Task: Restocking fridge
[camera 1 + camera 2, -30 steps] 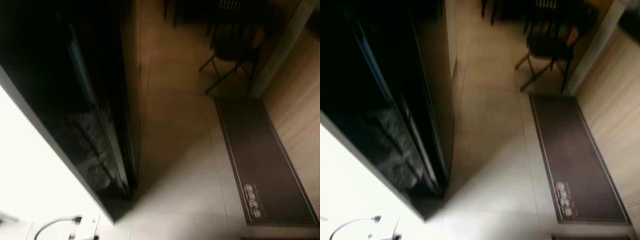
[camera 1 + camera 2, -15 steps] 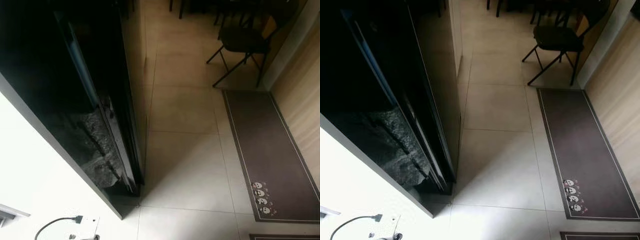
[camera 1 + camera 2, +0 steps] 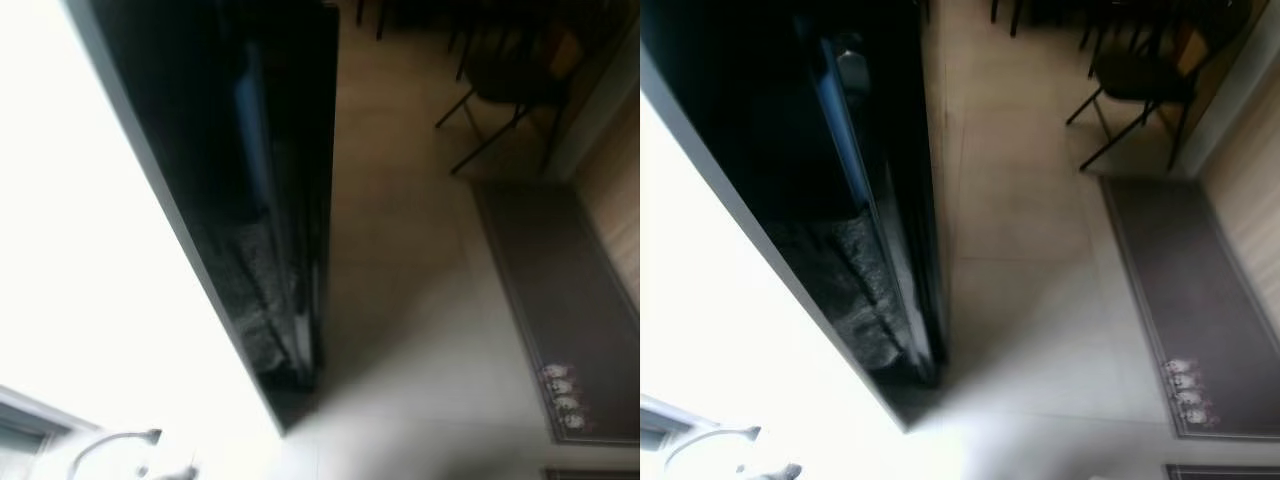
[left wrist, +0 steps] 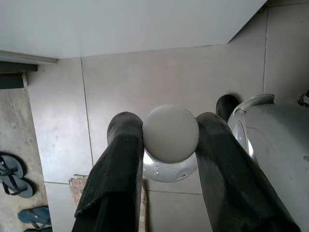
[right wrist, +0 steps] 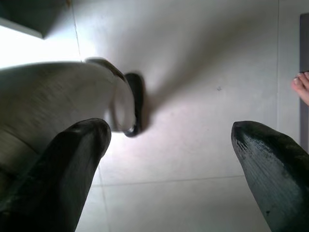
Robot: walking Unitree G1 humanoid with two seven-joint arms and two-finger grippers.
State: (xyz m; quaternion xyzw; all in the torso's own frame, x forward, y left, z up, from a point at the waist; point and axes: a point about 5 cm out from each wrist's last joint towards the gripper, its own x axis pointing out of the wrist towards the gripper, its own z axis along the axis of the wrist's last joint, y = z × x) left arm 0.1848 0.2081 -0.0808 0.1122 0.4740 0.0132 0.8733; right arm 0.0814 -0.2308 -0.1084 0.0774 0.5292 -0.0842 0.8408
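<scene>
left gripper clamped on round white ribbed cap of clear bottle, hanging neck-up over pale floor tiles, likely carried for stocking. right gripper spread wide, empty. tall black fridge ahead-left, blurred.

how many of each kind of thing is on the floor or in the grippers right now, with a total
bottle, white cap, held in the left gripper: 1
folding chair: 1
floor mat: 2
flip-flops: 4, one grey pair and a blue pair
person's toes near the open right gripper: 1
total: 9
</scene>
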